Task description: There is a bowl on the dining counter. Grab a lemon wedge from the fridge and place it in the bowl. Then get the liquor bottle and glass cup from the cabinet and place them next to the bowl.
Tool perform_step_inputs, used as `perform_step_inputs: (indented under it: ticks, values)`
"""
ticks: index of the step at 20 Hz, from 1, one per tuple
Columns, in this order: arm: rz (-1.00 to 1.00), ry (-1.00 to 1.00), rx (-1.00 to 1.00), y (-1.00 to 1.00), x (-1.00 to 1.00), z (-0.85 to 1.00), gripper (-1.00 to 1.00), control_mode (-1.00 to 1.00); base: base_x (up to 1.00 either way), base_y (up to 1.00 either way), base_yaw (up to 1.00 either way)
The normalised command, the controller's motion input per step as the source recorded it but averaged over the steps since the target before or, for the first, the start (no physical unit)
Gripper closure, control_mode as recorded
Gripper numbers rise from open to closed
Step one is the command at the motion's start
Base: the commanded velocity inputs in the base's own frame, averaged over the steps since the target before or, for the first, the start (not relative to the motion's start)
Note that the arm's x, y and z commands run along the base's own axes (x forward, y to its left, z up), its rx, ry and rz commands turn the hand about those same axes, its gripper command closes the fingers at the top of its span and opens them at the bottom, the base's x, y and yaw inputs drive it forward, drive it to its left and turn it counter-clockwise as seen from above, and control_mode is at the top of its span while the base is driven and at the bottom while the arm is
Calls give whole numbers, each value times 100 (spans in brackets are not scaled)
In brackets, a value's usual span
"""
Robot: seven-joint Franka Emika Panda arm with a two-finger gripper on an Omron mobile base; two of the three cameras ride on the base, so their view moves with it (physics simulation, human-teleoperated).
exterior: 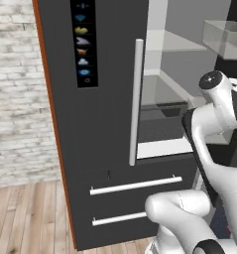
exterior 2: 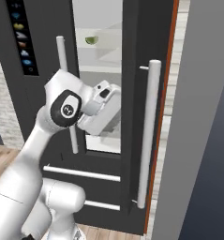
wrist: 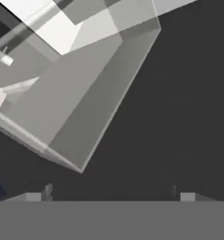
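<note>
The tall dark grey fridge (exterior: 105, 124) stands right in front of me with its right door (exterior 2: 134, 93) swung open. A small greenish-yellow lemon wedge (exterior 2: 91, 40) lies on an upper shelf inside. My white hand (exterior 2: 104, 110) reaches into the opening at mid height, well below the wedge. In the hand view my gripper (wrist: 112, 192) is open, its fingertips (wrist: 48, 191) far apart with nothing between them, facing a clear plastic bin (wrist: 85, 93) against the dark interior. The bowl, dining counter, cabinet, liquor bottle and glass cup are out of view.
One long pale bar handle runs down the shut left door, and two drawers (exterior: 135, 186) sit below. The open door's handle (exterior 2: 148, 131) stands close on my right. A white brick wall (exterior: 16, 89) and wood floor (exterior: 26, 218) lie to the left.
</note>
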Motion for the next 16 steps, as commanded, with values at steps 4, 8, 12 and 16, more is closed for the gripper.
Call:
perform_step_inputs:
  ticks: [4,8,12,16]
  values:
    - [-3,4,5,-74,1,8,-100,-100,0,0,0]
    - [0,11,15,-53,16,0,-100,-100,0,0,0]
    - [0,14,21,-63,18,0,-100,-100,0,0,0]
    - [0,-2,16,-35,-10,0,-100,-100,0,0,0]
